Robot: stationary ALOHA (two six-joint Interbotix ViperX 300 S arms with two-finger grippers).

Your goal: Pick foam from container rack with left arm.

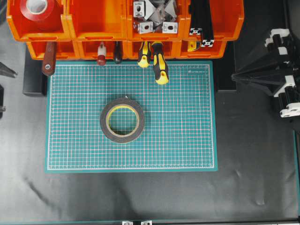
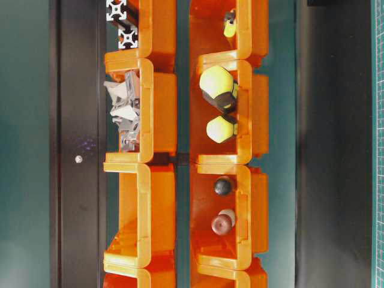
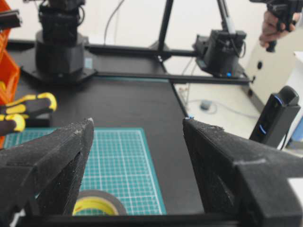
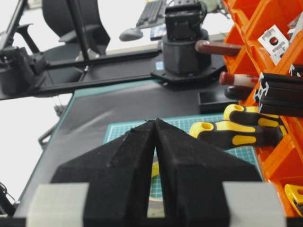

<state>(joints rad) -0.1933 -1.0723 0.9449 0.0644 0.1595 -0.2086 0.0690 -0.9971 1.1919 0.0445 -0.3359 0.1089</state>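
Note:
The foam (image 1: 122, 120) is a wide roll with a dark grey face and a yellow core. It lies flat in the middle of the green cutting mat (image 1: 187, 131), in front of the orange container rack (image 1: 93, 21). My left gripper (image 3: 137, 122) is open and holds nothing. It is at the left side of the table, clear of the mat, and both fingertips show at the overhead edge. The foam (image 3: 111, 199) peeks in low between its jaws. My right gripper (image 4: 155, 121) is shut on nothing, parked right of the mat (image 1: 235, 77).
The rack's bins (image 2: 156, 108) hold a red tape roll (image 1: 37, 7), metal brackets (image 1: 152, 16) and black extrusions (image 1: 201, 23). Yellow-black screwdriver handles (image 1: 159, 65) and a brown handle (image 1: 48, 63) stick out over the mat's far edge.

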